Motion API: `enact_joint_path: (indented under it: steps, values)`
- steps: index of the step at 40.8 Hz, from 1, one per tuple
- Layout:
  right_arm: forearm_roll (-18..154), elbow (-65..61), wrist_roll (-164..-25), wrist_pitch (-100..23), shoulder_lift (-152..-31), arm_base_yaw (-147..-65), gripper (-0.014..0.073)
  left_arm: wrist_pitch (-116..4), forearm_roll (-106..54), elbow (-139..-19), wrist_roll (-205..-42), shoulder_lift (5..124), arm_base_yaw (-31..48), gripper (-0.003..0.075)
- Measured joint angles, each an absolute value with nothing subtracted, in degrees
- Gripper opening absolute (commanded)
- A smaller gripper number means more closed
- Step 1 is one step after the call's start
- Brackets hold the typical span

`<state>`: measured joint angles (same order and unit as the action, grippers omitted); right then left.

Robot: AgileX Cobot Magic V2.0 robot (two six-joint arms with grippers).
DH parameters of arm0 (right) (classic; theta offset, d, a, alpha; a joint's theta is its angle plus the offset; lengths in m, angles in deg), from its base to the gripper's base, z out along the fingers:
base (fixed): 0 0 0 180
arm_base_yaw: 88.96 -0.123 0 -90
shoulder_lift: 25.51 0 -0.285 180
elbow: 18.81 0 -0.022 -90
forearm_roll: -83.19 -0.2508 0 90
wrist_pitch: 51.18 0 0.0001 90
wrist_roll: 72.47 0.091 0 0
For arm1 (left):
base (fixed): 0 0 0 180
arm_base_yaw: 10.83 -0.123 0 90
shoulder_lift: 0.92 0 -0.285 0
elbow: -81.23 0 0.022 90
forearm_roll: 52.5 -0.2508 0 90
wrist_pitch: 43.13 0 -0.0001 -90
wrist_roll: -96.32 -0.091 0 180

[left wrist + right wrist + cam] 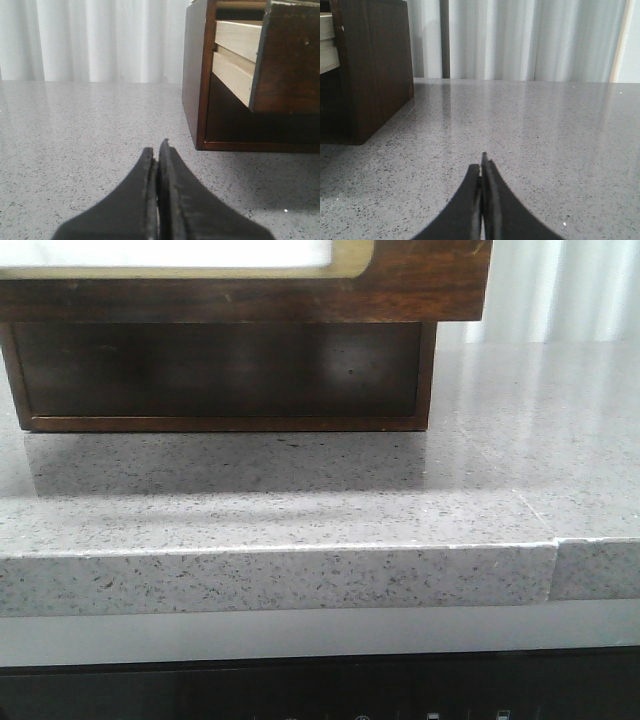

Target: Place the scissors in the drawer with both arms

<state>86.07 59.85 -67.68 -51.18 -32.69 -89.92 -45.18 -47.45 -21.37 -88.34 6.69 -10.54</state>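
We find no scissors in any view, so we judge them only by type: light, stiff, slick metal blades, best pinched at the handle loops or pivot. The drawer (400, 285) sticks out of the wooden cabinet (197, 75) on the speckled surface (300, 490), pale side boards showing; it should slide stiffly. Left gripper (158, 150) and right gripper (482, 165) are both pressed together, empty, low over the surface, either side of the cabinet.

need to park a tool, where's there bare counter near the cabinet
Bare counter runs from the cabinet to the front edge, and right of it toward the curtain. It is tight under the pulled-out drawer.
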Motion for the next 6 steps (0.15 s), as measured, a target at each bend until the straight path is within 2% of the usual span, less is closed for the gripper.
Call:
enact_joint_path:
  steps: [6]
  values:
    - [86.1,59.9,-67.6,-51.2,-32.7,-89.9,-0.0117,-45.2,-47.4,-21.4,-88.3,6.7,-10.5,-0.0020]
